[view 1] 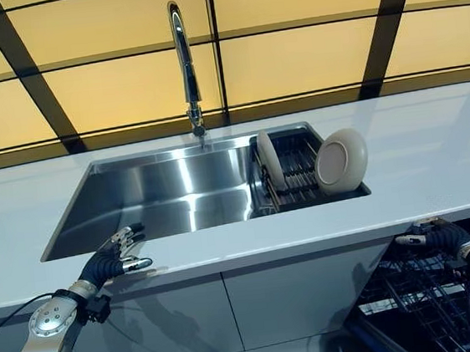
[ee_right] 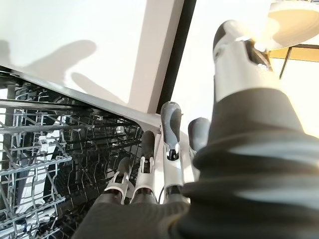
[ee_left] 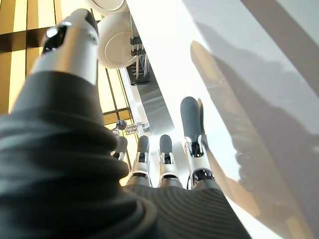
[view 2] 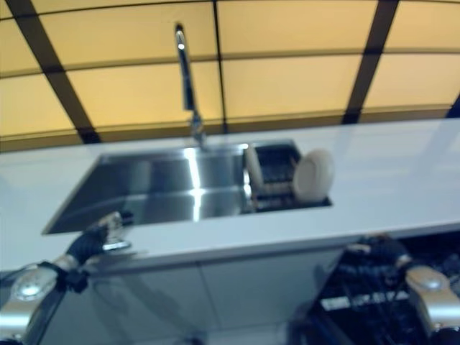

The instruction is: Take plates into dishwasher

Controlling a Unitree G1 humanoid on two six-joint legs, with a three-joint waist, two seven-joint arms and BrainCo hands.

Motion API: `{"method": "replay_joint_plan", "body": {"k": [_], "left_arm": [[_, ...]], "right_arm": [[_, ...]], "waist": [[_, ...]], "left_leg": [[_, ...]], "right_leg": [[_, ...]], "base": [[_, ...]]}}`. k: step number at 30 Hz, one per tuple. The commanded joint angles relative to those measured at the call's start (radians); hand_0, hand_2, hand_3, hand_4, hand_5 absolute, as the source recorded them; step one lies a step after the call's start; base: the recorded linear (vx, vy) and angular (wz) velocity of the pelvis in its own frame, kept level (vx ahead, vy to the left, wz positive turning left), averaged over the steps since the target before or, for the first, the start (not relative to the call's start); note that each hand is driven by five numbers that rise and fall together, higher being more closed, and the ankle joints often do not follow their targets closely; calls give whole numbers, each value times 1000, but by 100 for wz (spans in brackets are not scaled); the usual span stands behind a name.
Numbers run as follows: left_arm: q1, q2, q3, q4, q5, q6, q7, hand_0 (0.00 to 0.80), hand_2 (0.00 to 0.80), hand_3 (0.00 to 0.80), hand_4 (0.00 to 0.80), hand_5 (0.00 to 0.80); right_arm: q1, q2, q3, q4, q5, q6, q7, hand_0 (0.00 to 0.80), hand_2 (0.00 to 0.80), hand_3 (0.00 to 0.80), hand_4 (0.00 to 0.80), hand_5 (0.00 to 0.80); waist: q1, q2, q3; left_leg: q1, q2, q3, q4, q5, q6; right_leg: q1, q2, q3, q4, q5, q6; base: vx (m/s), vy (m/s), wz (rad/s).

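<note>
Here we see, nearest, our left hand [view 1: 124,253] at the white bench's [view 1: 435,163] front edge and our right hand [view 1: 433,237] above the open dishwasher rack [view 1: 417,308], both with fingers straight and holding nothing. Beyond, in the steel sink [view 1: 169,191], two plates [view 1: 340,161] stand upright in one dark rack [view 1: 298,173]. Farthest stands one tap [view 1: 184,63].

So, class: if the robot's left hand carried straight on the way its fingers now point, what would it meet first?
Probably the sink. The left hand hangs at the counter's front edge, fingers straight, aimed across it toward the basin. Depth is unclear.
</note>
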Motion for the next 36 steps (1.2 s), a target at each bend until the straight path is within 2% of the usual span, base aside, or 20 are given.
{"method": "replay_joint_plan", "body": {"k": [1,4,9,13,14,17,21,23,27,36], "left_arm": [[-67,47,-81,55,-21,-34,22,0,0,0,0,0],[-77,50,-93,67,-25,-39,19,0,0,0,0,0],[-84,46,-106,84,-20,-48,22,0,0,0,0,0],[-76,48,-93,69,-17,-40,26,0,0,0,0,0],[-74,49,-88,63,-16,-37,35,0,0,0,0,0],[-56,56,-59,37,-14,-26,43,0,0,0,0,0],[-45,61,-43,21,-9,-17,52,0,0,0,0,0],[-34,69,-27,22,-10,-19,46,0,0,0,0,0],[-25,70,-19,29,-12,-28,45,0,0,0,0,0],[27,64,16,65,-20,-84,32,0,0,0,0,0]], "right_arm": [[-368,-137,-14,-102,100,-156,-48,0,0,0,0,0],[-401,-166,-7,-79,120,-160,-43,0,0,0,0,0],[-433,-196,16,-62,120,-130,2,0,0,0,0,0],[-384,-197,31,-57,10,-47,89,0,0,0,0,0],[-349,-205,48,-48,-43,-5,146,0,0,0,0,0],[-256,-207,62,-54,-114,52,278,0,0,0,0,0],[-187,-194,68,-86,-161,56,401,0,0,0,0,0],[-129,-184,66,-129,-179,52,517,0,0,0,0,0],[-66,-189,49,-155,-164,26,603,0,0,0,0,0],[56,-197,-65,-179,48,-45,734,0,0,0,0,0]], "waist": [[7,-87,-71],[7,-91,-74],[6,-96,-80],[4,-98,-79],[1,-101,-77],[-5,-107,-70],[-12,-112,-63],[-19,-115,-58],[-28,-118,-56],[-43,-123,-60]], "left_leg": [[-37,-16,-19,-2,23,16],[-36,-16,-19,-2,21,16],[-36,-17,-19,-2,18,16],[-34,-16,-19,-2,19,18],[-33,-16,-18,-2,20,18],[-31,-14,-15,-2,22,18],[-28,-14,-12,-2,22,20],[-25,-14,-8,-2,22,20],[-24,-15,-3,-2,22,20],[-27,-13,8,-2,22,19]], "right_leg": [[8,-48,3,19,26,52],[9,-48,3,20,24,52],[8,-49,4,22,22,53],[7,-52,5,26,22,55],[6,-52,5,27,22,56],[8,-53,3,29,24,57],[8,-54,6,31,26,58],[7,-54,8,32,28,59],[7,-53,9,28,31,60],[-2,-51,19,31,33,64]], "base": [[0,0,0],[0,0,0],[0,0,0],[0,0,0],[0,0,0],[0,0,0],[0,0,0],[0,0,0],[-2,1,-5],[3,7,-5]]}}
